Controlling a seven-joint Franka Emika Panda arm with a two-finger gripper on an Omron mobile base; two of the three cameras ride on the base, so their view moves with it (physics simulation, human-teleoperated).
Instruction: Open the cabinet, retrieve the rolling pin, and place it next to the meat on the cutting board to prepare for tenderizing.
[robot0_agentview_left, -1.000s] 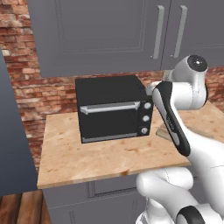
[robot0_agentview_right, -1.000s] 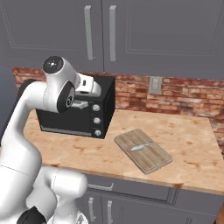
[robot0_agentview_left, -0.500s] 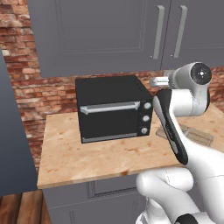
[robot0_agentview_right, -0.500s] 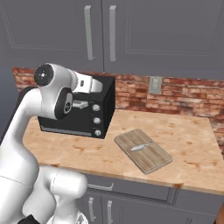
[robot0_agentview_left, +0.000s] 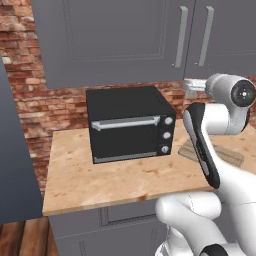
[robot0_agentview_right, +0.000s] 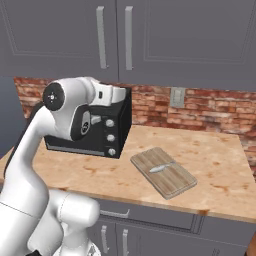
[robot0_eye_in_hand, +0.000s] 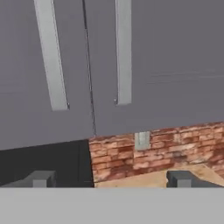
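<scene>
The cabinet (robot0_eye_in_hand: 131, 65) hangs shut above the counter, its two doors meeting at a seam between two pale bar handles (robot0_eye_in_hand: 123, 52). My gripper (robot0_eye_in_hand: 109, 179) is open, its fingertips (robot0_eye_in_hand: 39, 178) far apart with nothing between them. It floats just below the doors' lower edge, over the toaster oven's right end (robot0_agentview_right: 122, 94), and faces the wall (robot0_agentview_left: 186, 85). The cutting board (robot0_agentview_right: 175, 182) lies on the counter right of the oven, with a small pale piece of meat (robot0_agentview_right: 160, 168) on it. The rolling pin is out of view.
A black toaster oven (robot0_agentview_left: 130, 125) stands on the light wood countertop (robot0_agentview_left: 100, 180) against the brick wall. A wall outlet (robot0_agentview_right: 176, 97) sits right of the oven. Grey base cabinets (robot0_agentview_right: 150, 220) run under the counter.
The wrist has swung round and the hand has shifted a little up and toward the cabinet doors. The jaws have stayed wide open. Nothing on the counter has moved.
</scene>
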